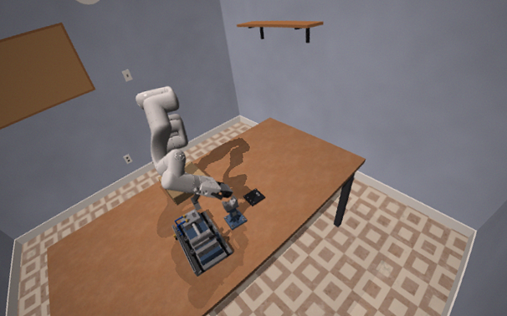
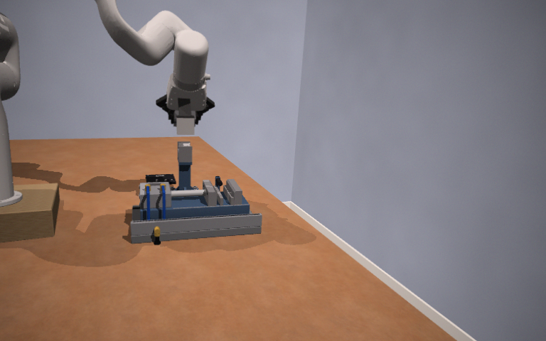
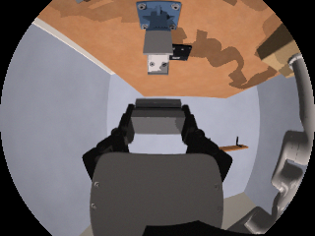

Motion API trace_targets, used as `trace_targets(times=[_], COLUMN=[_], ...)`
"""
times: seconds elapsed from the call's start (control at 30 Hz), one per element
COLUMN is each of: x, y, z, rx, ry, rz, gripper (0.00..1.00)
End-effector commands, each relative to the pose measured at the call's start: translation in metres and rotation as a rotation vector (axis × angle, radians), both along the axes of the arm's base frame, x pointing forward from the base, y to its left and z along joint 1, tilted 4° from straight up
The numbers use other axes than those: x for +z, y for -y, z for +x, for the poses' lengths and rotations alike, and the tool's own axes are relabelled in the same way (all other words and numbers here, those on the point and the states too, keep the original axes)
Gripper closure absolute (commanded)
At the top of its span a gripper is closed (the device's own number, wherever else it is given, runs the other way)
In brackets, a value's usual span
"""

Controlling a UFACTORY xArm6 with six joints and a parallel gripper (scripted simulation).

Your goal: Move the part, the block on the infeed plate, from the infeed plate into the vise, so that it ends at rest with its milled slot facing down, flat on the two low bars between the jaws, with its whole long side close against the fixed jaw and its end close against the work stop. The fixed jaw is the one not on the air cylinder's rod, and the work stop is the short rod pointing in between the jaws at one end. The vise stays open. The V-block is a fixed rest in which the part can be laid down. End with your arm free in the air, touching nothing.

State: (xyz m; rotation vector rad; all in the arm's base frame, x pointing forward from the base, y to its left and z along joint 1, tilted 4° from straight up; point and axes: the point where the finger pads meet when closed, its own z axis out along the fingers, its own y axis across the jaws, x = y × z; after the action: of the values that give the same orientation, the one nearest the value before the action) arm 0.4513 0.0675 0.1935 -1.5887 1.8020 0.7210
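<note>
My gripper [image 2: 185,122] is shut on the part [image 2: 185,126], a light grey block, and holds it in the air a short way above the V-block [image 2: 184,151]. The V-block is a grey rest on a blue post. In the wrist view the part [image 3: 157,120] sits between my dark fingers, with the V-block [image 3: 157,42] beyond it. The vise [image 2: 193,207] stands open on its grey base in front of the V-block, with two grey jaws [image 2: 222,192] and the air cylinder [image 2: 155,196] at its left. The black infeed plate [image 2: 160,177] lies bare behind the vise. The part's slot is hidden.
The arm's base stands on a wooden block [image 2: 27,212] at the left. A small yellow and black post [image 2: 156,234] stands at the vise base's front. The table's right edge [image 2: 362,277] runs close to the wall.
</note>
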Motion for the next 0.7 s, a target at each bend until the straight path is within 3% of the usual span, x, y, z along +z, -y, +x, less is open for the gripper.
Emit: trace_targets(times=[0.0, 0.67], x=[0.0011, -0.0051], y=[0.0002, -0.0002], z=[0.001, 0.0011], rx=[0.0, 0.0], ry=[0.004, 0.004], rz=[-0.001, -0.001], gripper=[1.0, 1.0])
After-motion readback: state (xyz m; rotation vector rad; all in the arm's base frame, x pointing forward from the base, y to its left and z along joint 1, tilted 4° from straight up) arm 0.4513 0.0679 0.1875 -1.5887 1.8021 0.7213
